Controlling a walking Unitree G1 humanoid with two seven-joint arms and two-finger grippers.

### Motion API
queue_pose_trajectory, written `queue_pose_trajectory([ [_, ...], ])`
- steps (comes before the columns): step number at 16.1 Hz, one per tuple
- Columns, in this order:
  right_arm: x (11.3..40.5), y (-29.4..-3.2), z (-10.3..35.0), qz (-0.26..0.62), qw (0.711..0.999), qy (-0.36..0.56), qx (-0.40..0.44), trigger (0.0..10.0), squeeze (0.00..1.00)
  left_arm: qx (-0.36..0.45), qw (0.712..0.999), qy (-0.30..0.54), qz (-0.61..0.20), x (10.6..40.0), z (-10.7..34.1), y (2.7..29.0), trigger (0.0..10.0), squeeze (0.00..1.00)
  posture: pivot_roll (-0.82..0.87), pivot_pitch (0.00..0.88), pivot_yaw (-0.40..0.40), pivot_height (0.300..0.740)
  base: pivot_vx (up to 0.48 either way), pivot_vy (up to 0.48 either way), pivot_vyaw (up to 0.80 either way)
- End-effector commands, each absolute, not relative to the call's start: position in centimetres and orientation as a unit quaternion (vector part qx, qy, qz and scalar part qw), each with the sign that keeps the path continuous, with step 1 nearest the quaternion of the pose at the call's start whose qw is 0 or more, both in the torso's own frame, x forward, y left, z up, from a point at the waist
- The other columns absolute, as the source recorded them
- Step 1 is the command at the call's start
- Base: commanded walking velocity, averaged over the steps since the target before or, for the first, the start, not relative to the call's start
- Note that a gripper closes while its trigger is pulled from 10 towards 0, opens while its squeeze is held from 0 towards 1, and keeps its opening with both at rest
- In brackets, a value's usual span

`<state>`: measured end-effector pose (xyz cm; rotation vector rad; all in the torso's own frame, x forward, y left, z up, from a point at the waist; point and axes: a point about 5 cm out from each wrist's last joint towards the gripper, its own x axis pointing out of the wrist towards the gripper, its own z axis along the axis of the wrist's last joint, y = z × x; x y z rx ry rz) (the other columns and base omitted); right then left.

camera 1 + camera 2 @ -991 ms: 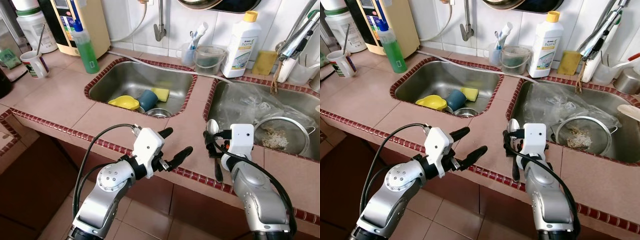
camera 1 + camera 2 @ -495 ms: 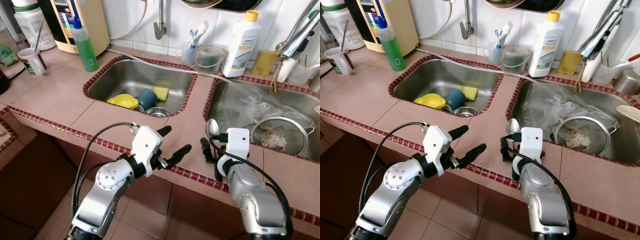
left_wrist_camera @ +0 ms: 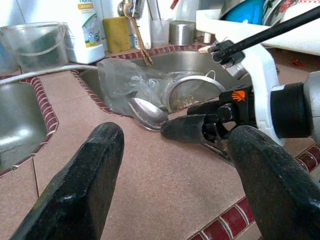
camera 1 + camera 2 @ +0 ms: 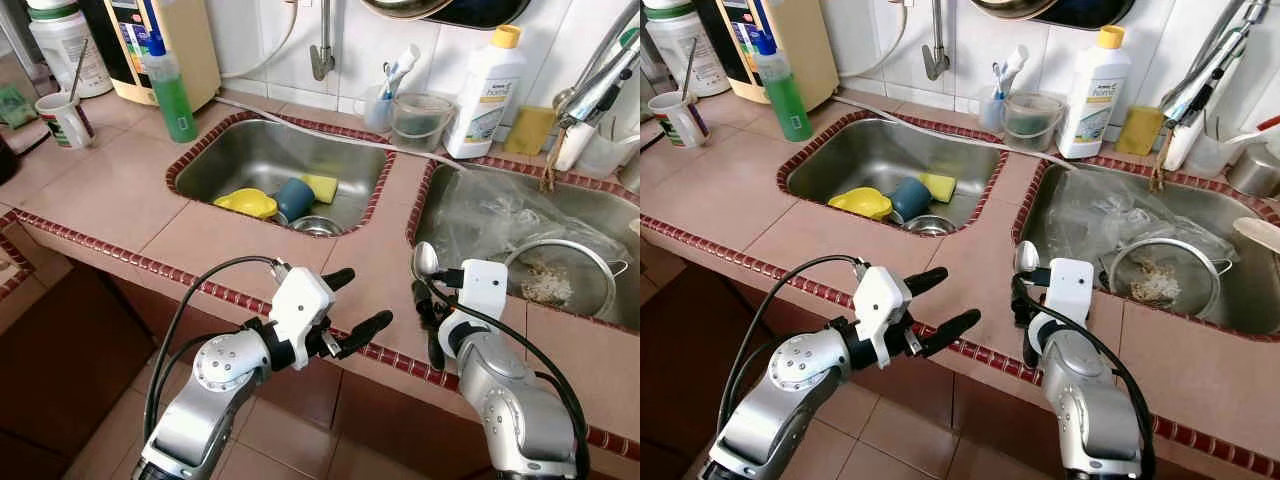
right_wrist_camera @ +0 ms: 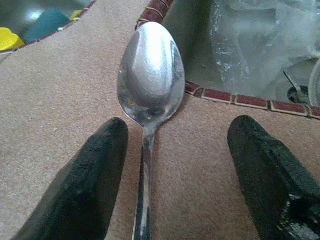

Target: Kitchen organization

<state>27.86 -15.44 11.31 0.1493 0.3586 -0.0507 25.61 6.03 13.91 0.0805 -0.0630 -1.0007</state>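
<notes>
A shiny metal spoon (image 5: 150,85) lies on the pinkish tiled counter (image 4: 110,190), on the strip between the two steel sinks, with its bowl just beside the red-tiled rim of the right-hand sink (image 4: 600,215). In the head views its handle is largely hidden behind the right gripper (image 4: 425,310) and the white wrist housing; only the bowl is seen clearly there. The right wrist view shows more: the handle runs back between the two black fingers (image 5: 85,185), which stand apart on either side of it, the handle lying closer to one finger, and whether that finger touches it cannot be told. The lower end of the handle is cut off at the frame edge.

The left gripper (image 4: 355,305) is held over the front edge of the counter, its fingers spread wide and nothing between them. From its wrist view the spoon's bowl and the right gripper's fingertips are seen side-on.

In the left-hand sink (image 4: 240,150) a yellow plastic dish (image 4: 248,204), a blue cup (image 4: 295,196) and a yellow sponge (image 4: 322,187) are partly hidden by the sink wall. A crumpled clear plastic bag (image 4: 490,215) and a round wire strainer (image 4: 560,275) lie in the right-hand sink; the strainer's contents are hard to make out.
</notes>
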Motion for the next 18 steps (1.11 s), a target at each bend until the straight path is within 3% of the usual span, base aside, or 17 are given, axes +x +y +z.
queue_pose_trajectory([
  [1,26.7,-16.1,8.8,-0.05,0.964,0.248,0.078,0.0,0.0,0.043,0.872,-0.039,-0.485,25.7,14.6,6.1,10.0,0.0,-0.14,0.088,0.008,0.74,0.0,0.0,0.0],
  [9,25.9,-17.3,8.4,-0.07,0.949,0.296,0.078,0.0,0.0,0.045,0.877,-0.039,-0.476,26.0,14.9,6.5,10.0,0.0,-0.14,0.116,0.005,0.74,0.0,0.0,0.0],
  [10,26.0,-17.6,8.3,-0.074,0.947,0.303,0.073,0.6,0.0,0.04,0.879,-0.04,-0.473,26.0,15.0,6.5,10.0,0.0,-0.14,0.118,0.0,0.74,0.0,0.0,0.0],
  [11,26.0,-17.6,8.3,-0.073,0.945,0.309,0.077,2.8,0.0,0.04,0.88,-0.039,-0.472,26.0,14.9,6.5,10.0,0.0,-0.14,0.114,-0.004,0.74,0.0,0.0,0.0],
  [13,26.0,-17.8,8.3,-0.077,0.943,0.315,0.078,8.2,0.0,0.037,0.881,-0.036,-0.471,25.8,14.8,6.5,10.0,0.0,-0.14,0.113,-0.01,0.74,0.0,0.0,0.0],
  [14,26.0,-17.8,8.4,-0.08,0.942,0.319,0.07,10.0,0.0,0.037,0.881,-0.036,-0.471,25.7,14.8,6.5,10.0,0.0,-0.14,0.114,-0.013,0.74,0.0,0.0,0.0],
  [18,26.4,-18.0,8.3,-0.079,0.938,0.333,0.053,10.0,0.0,0.032,0.883,-0.038,-0.466,25.7,14.8,6.3,10.0,0.0,-0.14,0.108,-0.019,0.74,0.0,0.0,0.0],
])
